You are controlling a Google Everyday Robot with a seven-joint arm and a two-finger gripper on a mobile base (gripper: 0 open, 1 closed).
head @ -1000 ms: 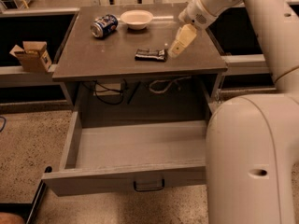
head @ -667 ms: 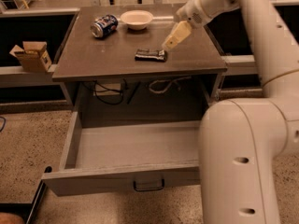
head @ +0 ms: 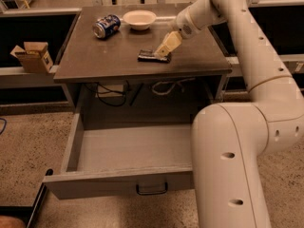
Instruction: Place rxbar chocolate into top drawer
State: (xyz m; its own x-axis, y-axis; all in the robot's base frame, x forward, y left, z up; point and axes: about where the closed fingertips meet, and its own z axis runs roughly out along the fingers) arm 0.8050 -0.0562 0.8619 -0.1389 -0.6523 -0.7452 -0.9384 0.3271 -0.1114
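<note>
The rxbar chocolate (head: 153, 56) is a dark flat bar lying on the brown tabletop near its front edge. My gripper (head: 164, 50) reaches down from the upper right and sits just over the bar's right end, its pale fingers touching or nearly touching it. The top drawer (head: 71, 146) is pulled open below the table, with a plain grey interior and a dark pull handle (head: 152, 189) on its front panel.
A blue soda can (head: 106, 26) lies on its side at the back left of the tabletop (head: 95, 56), beside a white bowl (head: 139, 19). A small cardboard box (head: 32, 56) sits on a ledge to the left. My white arm and base (head: 228, 151) fill the right side.
My gripper has moved left and down, from beside the bar's right end to right over it. The bar, can, bowl and drawer have not moved.
</note>
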